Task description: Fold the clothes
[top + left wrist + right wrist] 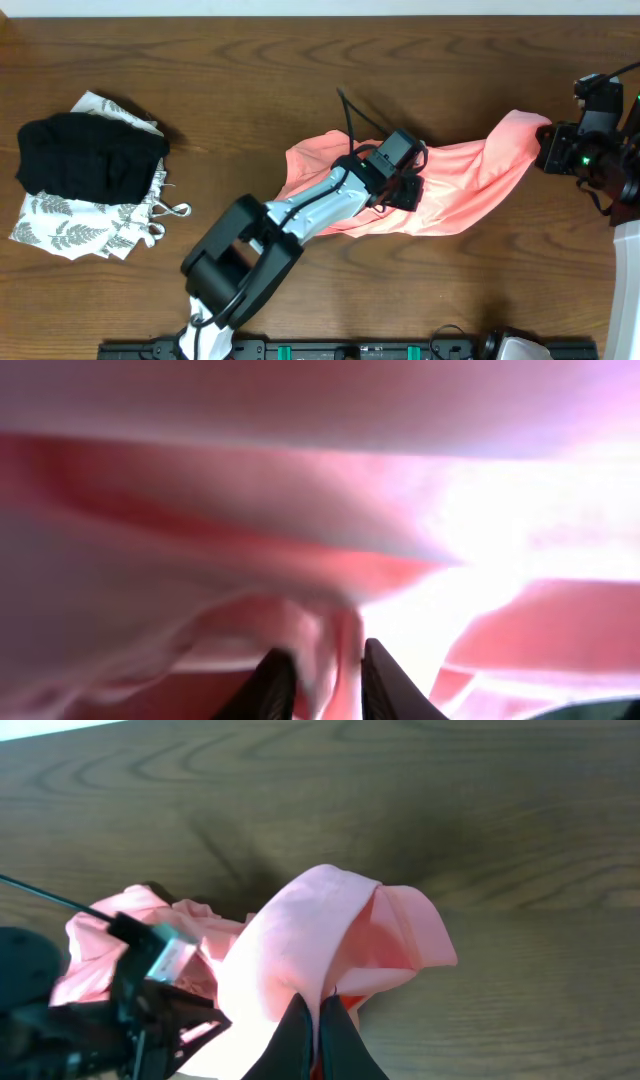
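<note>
The clothes (pixel 470 175), a salmon-pink shirt, lie bunched and stretched across the middle and right of the wooden table. My left gripper (pixel 403 188) is down on the shirt's middle. In the left wrist view pink fabric (pixel 300 510) fills the frame, and a fold of it sits between the narrowly set fingers of the left gripper (pixel 328 652). My right gripper (pixel 546 148) holds the shirt's far right end lifted. In the right wrist view the right gripper (pixel 318 1002) is shut on a thin pinch of fabric (pixel 310 930).
A black folded garment (pixel 90 155) lies on a white leaf-print garment (pixel 75 232) at the table's left. The left arm (pixel 245 265) reaches diagonally from the front edge. Its gripper (pixel 135 985) also shows in the right wrist view.
</note>
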